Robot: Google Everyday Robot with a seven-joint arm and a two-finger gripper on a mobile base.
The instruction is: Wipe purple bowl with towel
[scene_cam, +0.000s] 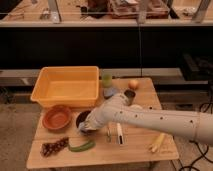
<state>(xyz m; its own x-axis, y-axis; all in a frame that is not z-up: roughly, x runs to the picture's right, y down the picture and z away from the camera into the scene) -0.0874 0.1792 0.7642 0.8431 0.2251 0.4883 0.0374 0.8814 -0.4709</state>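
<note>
The purple bowl (81, 118) is dark and sits on the wooden table (135, 152), right of an orange-brown bowl (57, 118). My white arm reaches in from the right. My gripper (85, 127) is low over the purple bowl's front rim and covers much of the bowl. A small pale bluish patch (81, 128) at the gripper's tip may be the towel; I cannot tell for sure.
A yellow tub (66, 86) stands at the back left. A green cup (106, 80), a grey-blue object (111, 92), a dark cup (130, 95) and an orange fruit (133, 84) are behind the arm. Grapes (54, 146), a green vegetable (81, 146), white utensils (119, 134) and a yellow item (157, 142) lie in front.
</note>
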